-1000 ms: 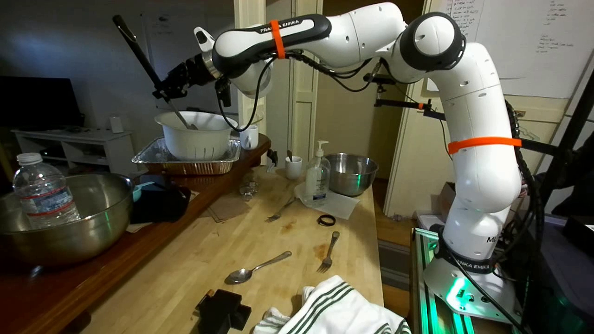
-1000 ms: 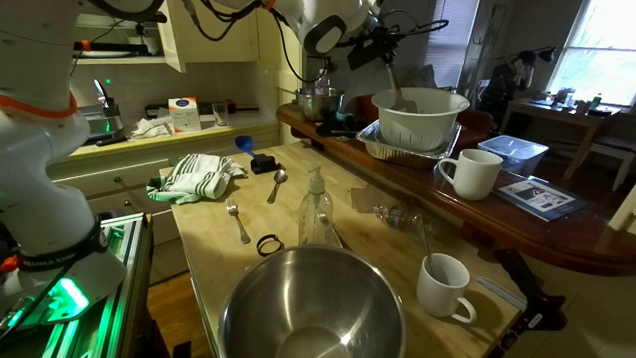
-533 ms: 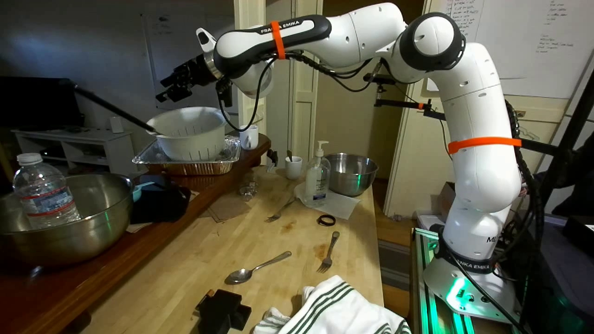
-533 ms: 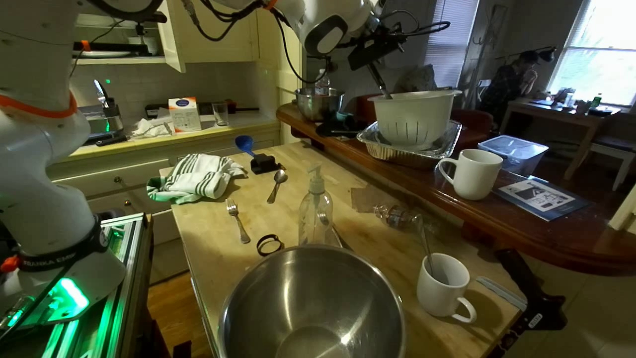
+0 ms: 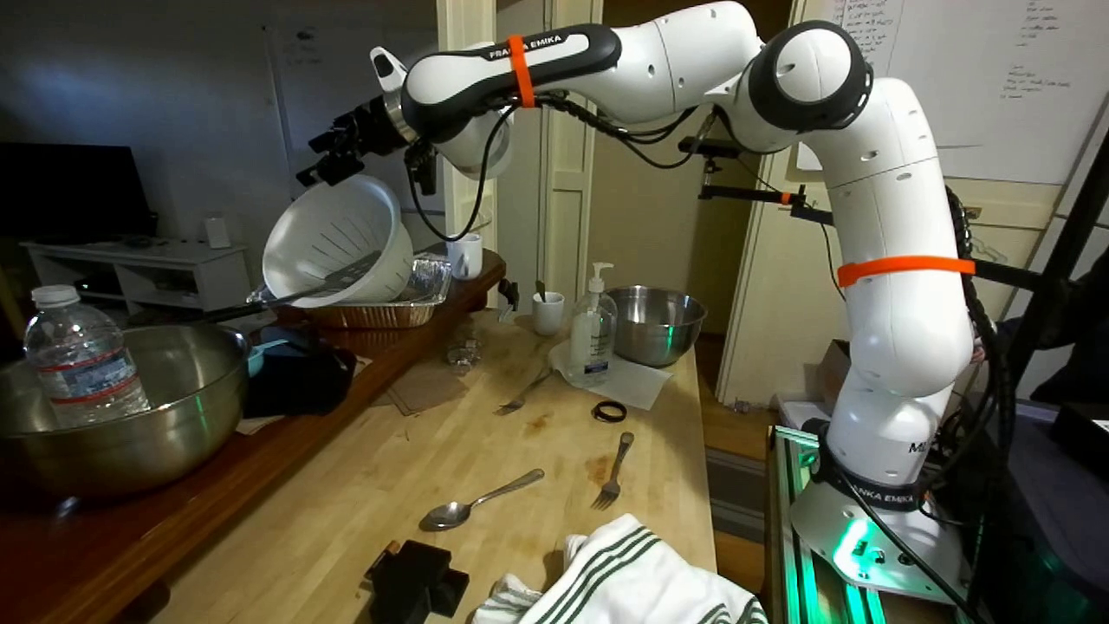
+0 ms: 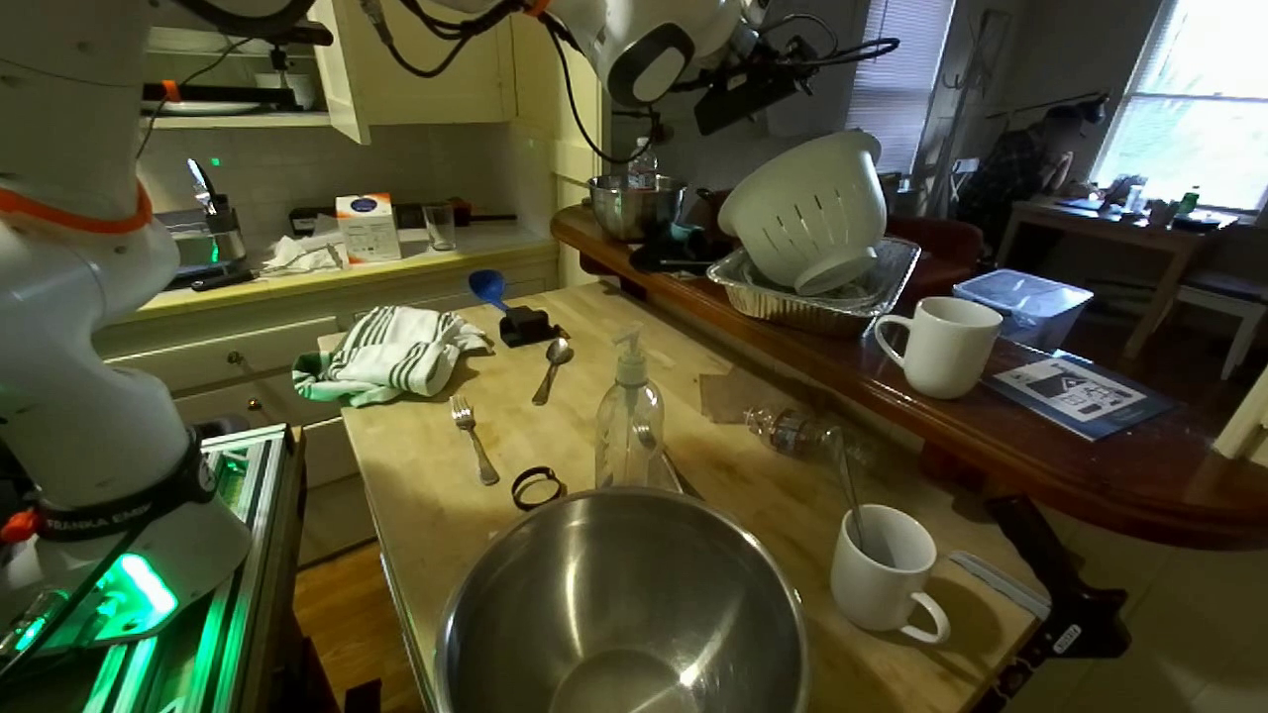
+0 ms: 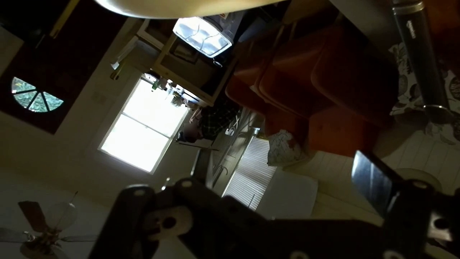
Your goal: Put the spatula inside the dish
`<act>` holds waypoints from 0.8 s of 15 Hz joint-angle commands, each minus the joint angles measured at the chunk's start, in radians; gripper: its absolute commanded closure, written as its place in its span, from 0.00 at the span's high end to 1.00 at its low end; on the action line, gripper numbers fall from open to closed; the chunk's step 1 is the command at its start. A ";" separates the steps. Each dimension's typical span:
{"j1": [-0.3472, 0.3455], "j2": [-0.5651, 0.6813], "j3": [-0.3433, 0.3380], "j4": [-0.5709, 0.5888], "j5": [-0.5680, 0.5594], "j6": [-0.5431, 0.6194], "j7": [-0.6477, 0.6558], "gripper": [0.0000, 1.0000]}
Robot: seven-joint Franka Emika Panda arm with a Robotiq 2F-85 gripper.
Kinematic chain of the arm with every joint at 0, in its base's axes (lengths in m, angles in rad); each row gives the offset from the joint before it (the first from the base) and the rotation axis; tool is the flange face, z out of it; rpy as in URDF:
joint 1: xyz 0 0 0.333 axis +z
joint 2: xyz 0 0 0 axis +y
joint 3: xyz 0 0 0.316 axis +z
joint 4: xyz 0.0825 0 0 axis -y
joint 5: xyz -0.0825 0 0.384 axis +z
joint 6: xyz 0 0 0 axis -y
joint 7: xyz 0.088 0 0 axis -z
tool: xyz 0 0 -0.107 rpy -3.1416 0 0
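Gripper [image 7: 284, 167] spread wide, gripping nothing | white colander [image 5: 316, 234] tipped steeply in foil pan [image 5: 377, 315] | slotted spatula [image 5: 333, 282], head inside, handle over rim!

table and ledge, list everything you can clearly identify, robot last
dish: 1, white, tilted over foil tray
spatula: 1, black and grey, head in dish
foil tray: 1, silver, ledge
bowls: 2, silver, ledge and table
bottles: 3, clear, ledge bowl and table
mugs: 2, white, ledge and table
leaflet: 1, blue, ledge
forks: 2, silver, table
spoon: 1, silver, table
ring: 1, black, table
towel: 1, white, table
block: 1, black, table
utensil: 1, blue, by block
arm: 1, white, over table
gripper: 1, black, open, above ledge
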 commanded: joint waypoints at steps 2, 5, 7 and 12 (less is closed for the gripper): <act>0.012 -0.034 -0.027 -0.018 0.001 -0.033 0.041 1.00; 0.013 -0.041 -0.023 -0.010 0.000 -0.039 0.048 1.00; 0.007 -0.051 0.003 0.008 0.006 -0.064 0.039 1.00; -0.016 -0.137 0.132 0.085 0.022 -0.398 -0.003 1.00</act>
